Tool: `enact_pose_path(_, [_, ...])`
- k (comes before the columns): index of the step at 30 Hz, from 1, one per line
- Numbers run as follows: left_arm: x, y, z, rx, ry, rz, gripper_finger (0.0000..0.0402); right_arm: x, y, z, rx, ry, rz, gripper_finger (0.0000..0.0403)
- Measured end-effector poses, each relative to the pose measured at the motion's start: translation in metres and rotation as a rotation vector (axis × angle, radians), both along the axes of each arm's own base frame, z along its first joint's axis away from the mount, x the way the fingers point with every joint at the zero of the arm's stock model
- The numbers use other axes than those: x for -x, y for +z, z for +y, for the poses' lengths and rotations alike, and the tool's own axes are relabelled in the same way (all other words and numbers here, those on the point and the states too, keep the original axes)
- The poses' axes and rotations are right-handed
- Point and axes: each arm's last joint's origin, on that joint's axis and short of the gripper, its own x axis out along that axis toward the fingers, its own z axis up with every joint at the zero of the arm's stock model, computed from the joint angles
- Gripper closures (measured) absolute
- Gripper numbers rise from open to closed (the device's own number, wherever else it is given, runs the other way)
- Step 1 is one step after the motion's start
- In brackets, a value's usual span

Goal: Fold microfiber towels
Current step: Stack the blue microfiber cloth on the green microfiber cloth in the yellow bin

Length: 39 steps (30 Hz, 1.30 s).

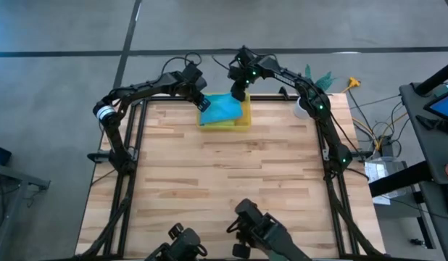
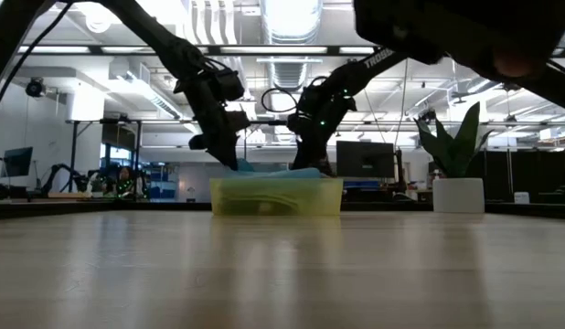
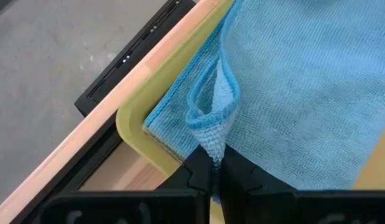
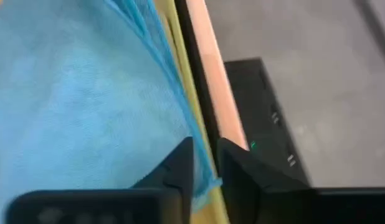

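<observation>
Dark fingers of the left pincer clenched on a raised fold of the teal towel.

Left pincer grasps that pinch at one corner of the towel, which lies on top of the yellow bin at the far edge of the wooden surface. Across the bin, the right pincer sits at the towel's opposite edge with its fingers slightly parted, a narrow gap showing between them, the cloth's hem just beside them; whether it holds any cloth cannot be told. From the low view, both arms reach down over the bin, with a potted plant off to one side.
</observation>
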Motion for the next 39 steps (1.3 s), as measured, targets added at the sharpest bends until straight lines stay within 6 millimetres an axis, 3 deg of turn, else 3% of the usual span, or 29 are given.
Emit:
enact_pose_path(6, [0.0, -0.003, 0.0, -0.003, -0.001, -0.005, 0.04, 0.005, -0.004, 0.0, -0.065, -0.065, 0.035, 0.0245])
enact_pose_path(11, [-0.001, -0.005, 0.001, -0.019, -0.002, -0.021, 0.04, 0.009, -0.002, -0.003, -0.058, -0.182, 0.09, 0.0205])
enact_pose_path(17, [-0.002, -0.005, 0.002, -0.034, -0.001, -0.038, 0.04, 0.012, 0.018, 0.001, -0.143, -0.271, 0.101, 0.0211])
enact_pose_path(23, [-0.002, 0.01, 0.001, -0.03, 0.014, -0.066, 0.0393, 0.016, 0.033, 0.011, -0.41, -0.393, 0.09, 0.0216])
enact_pose_path(31, [0.001, 0.005, 0.0, 0.011, 0.013, -0.034, 0.0294, 0.008, 0.034, 0.022, -0.449, -0.349, 0.083, 0.0192])
enact_pose_path(39, [0.002, 0.003, 0.001, 0.002, 0.064, -0.006, 0.0223, -0.015, 0.035, 0.044, -0.431, -0.3, 0.065, 0.0223])
